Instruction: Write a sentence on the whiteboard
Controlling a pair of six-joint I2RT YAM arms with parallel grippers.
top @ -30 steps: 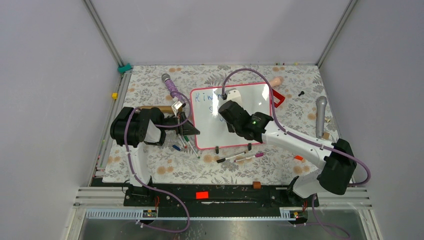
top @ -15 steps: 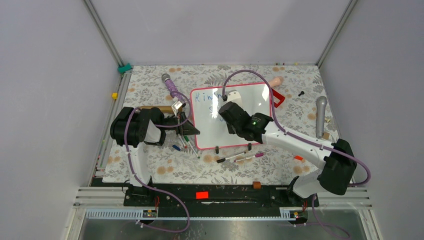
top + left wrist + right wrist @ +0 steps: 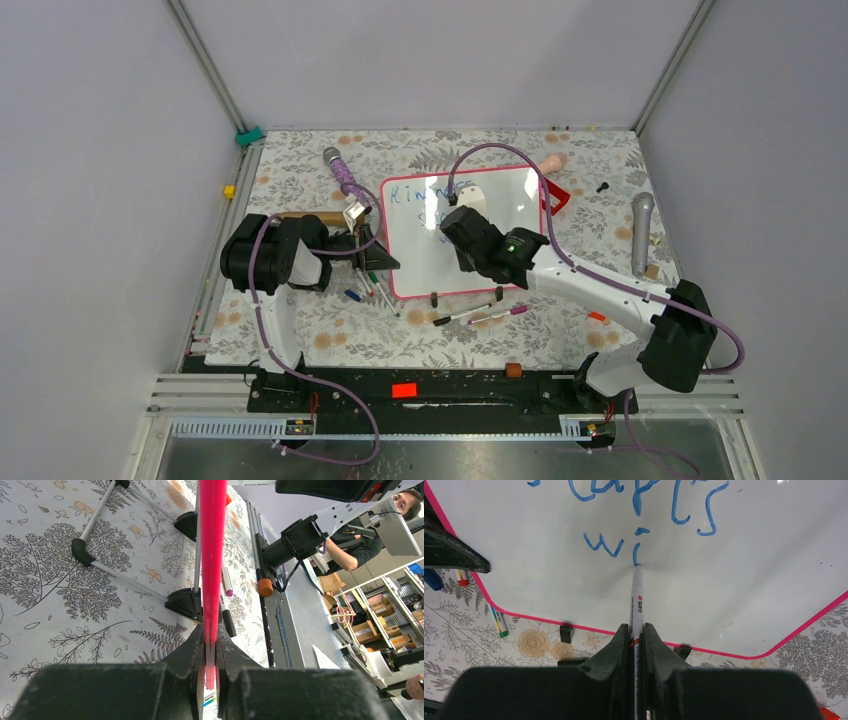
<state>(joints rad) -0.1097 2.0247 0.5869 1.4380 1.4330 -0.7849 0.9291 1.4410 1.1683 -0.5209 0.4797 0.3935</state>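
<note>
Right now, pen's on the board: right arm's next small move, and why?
Probably lift the marker tip a little and move it along the line to start the next letter. The right gripper is shut on the marker, whose tip sits at the foot of a dotted "i" after "w". The left gripper clamps the whiteboard rim.

Right side of the whiteboard partly under the right arm; right gripper and pen fill its middle, left gripper clamps the left rim, markers litter the near edge.

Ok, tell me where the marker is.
Centre of the right wrist view: the marker, clamped in the right gripper, touches the whiteboard at the blue 'i'.
</note>
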